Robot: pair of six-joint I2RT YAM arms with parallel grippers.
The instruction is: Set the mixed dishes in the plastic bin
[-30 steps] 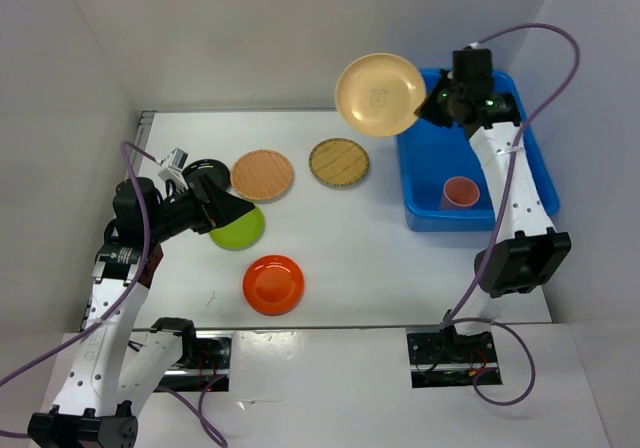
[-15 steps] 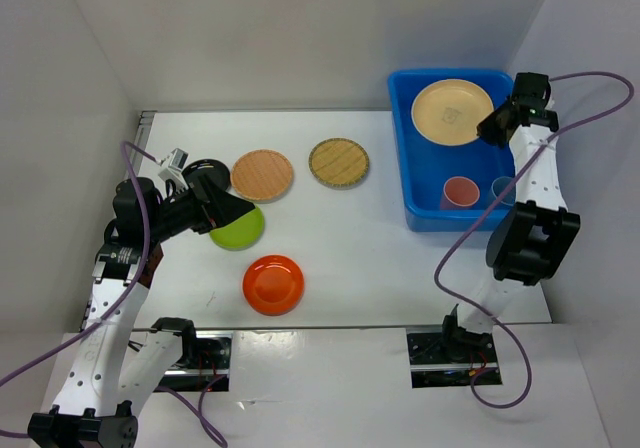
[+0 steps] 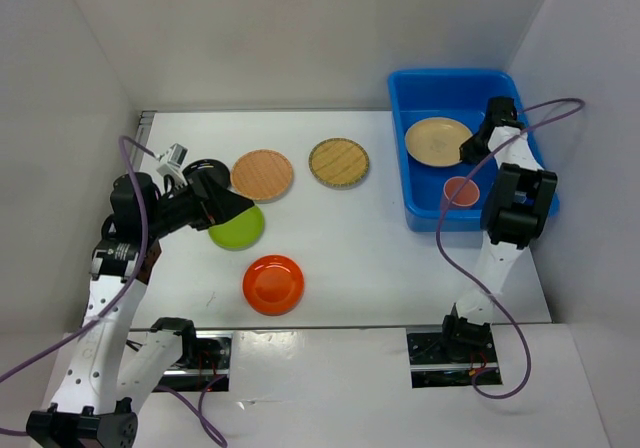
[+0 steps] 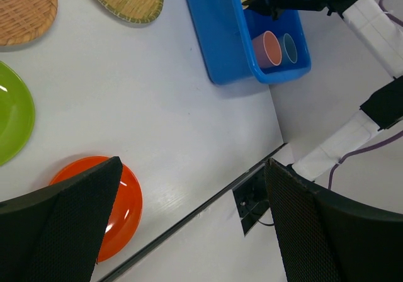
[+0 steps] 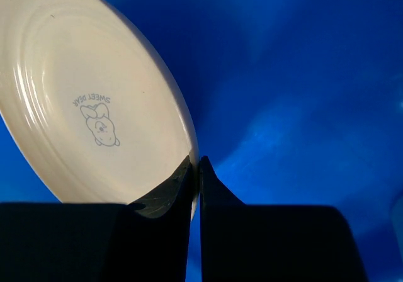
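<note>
My right gripper (image 3: 470,151) is inside the blue plastic bin (image 3: 415,208) and is shut on the rim of the cream plate (image 3: 437,140), which also shows in the right wrist view (image 5: 94,99) with a small bear print. The pink cup (image 3: 459,190) lies in the bin; the blue cup shows only in the left wrist view (image 4: 290,46). On the table lie the light wood plate (image 3: 263,174), the woven bamboo plate (image 3: 339,162), the lime green plate (image 3: 240,227), the orange plate (image 3: 273,284) and the partly hidden black plate (image 3: 202,169). My left gripper (image 3: 235,208) is open above the green plate.
White walls enclose the table on the left, back and right. The table's front edge (image 3: 350,324) runs just past the orange plate. The right arm's purple cable (image 3: 450,218) loops beside the bin's front left corner.
My right gripper carried the cream plate from above the bin's left wall into the bin and lowered it. The left arm has barely moved.
</note>
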